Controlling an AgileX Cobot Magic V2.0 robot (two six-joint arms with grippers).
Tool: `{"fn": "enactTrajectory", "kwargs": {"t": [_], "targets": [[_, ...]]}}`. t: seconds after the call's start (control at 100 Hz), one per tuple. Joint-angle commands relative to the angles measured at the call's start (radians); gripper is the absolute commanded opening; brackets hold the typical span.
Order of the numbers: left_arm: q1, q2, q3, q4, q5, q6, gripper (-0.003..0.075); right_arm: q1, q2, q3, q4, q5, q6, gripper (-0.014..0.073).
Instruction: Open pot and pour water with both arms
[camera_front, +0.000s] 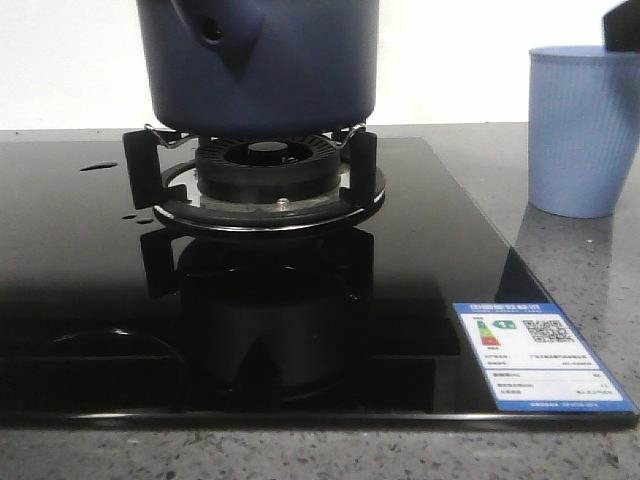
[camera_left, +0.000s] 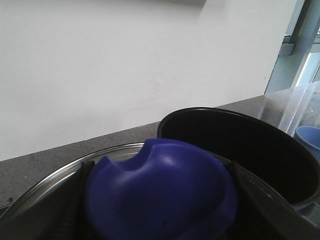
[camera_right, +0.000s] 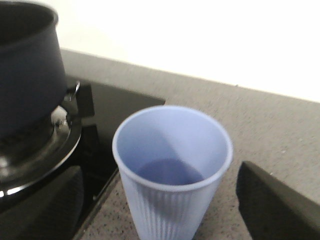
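On the left, the left gripper (camera_left: 160, 200) pinches the blue knob (camera_left: 160, 192) of the lid (camera_left: 45, 182), a dark finger showing on each side of the knob, and holds the lid clear of the pot (camera_front: 258, 65), whose black mouth stands open beyond it in the left wrist view. The navy pot sits on the burner support (camera_front: 265, 180) of the black glass hob (camera_front: 90, 300), its stubby handle mount (camera_front: 215, 30) turned toward the front camera. Further right, on the speckled counter (camera_front: 580, 260) just beside the hob, stands the pale blue ribbed cup (camera_right: 172, 170) with a little water in its bottom. The right gripper (camera_right: 160, 200) is spread wide, one finger on each side of the cup, neither yet touching it. The step in hand looks like grasping the cup: the fingers should descend evenly and close on the ribbed wall below the rim, squeezing gently since the thin wall may flex. Meanwhile the lid must stay off to the side so the pour has a free path.
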Motion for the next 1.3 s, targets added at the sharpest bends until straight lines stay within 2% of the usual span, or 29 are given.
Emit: {"fn": "enactTrajectory", "kwargs": {"t": [0.0, 0.26, 0.36, 0.53, 0.58, 0.75, 0.97, 1.07, 1.29], "targets": [[-0.008, -0.024, -0.034, -0.129, 0.057, 0.002, 0.0327, -0.004, -0.064, -0.030, 0.018, 0.010, 0.058, 0.0563], [-0.008, -0.024, -0.034, -0.129, 0.057, 0.002, 0.0327, 0.000, -0.234, -0.027, 0.020, 0.102, 0.068, 0.0563], [-0.008, -0.024, -0.034, -0.129, 0.057, 0.002, 0.0327, 0.000, -0.289, -0.023, 0.136, 0.162, 0.039, 0.0563], [-0.008, -0.024, -0.034, -0.129, 0.057, 0.002, 0.0327, 0.018, -0.359, -0.019, 0.424, 0.235, -0.304, 0.0544], [-0.008, -0.024, -0.034, -0.129, 0.057, 0.002, 0.0327, 0.036, -0.373, -0.019, 0.546, 0.270, -0.460, 0.0511], [-0.008, -0.024, -0.034, -0.129, 0.057, 0.002, 0.0327, 0.121, -0.402, -0.019, 0.810, 0.420, -0.820, 0.0400], [-0.008, -0.024, -0.034, -0.129, 0.057, 0.002, 0.0327, 0.190, -0.417, -0.019, 1.041, 0.457, -1.007, 0.0394], [-0.008, -0.024, -0.034, -0.129, 0.057, 0.002, 0.0327, 0.199, -0.417, -0.019, 1.200, 0.478, -1.164, 0.0395], [-0.008, -0.024, -0.034, -0.129, 0.057, 0.002, 0.0327, 0.199, -0.417, -0.019, 1.444, 0.498, -1.443, 0.0395]]}}
